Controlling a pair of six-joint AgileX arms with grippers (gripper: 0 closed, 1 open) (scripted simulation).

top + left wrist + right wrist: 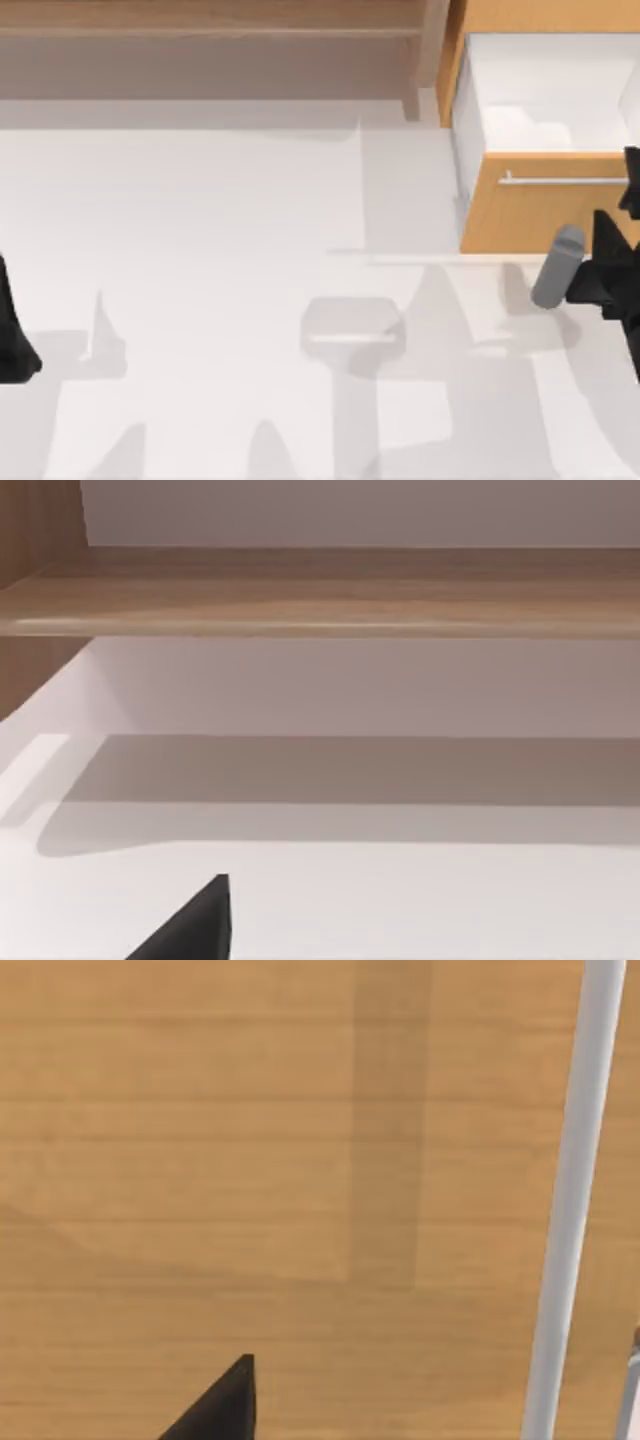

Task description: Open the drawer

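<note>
Right claw [628, 195] sits at the handle [565, 180] on the drawer [520, 215] front, far-right of the surface [200, 250]; can't tell if apart or clamped. Drawer's out, white inside showing. Pull step looks near done; next: let go, back off. Left claw [15, 335] parked at left edge.

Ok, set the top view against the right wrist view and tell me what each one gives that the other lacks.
Top view alone: the drawer stands pulled out at the table's right, its white inside exposed; the paler shelf unit runs along the back; the right gripper sits beside the drawer front at the right edge, and the left gripper is parked at the left edge.

Right wrist view alone: a close look at the front's wood grain, with a shadow band across it.

Both: the orange-tan front and its silver bar handle.
</note>
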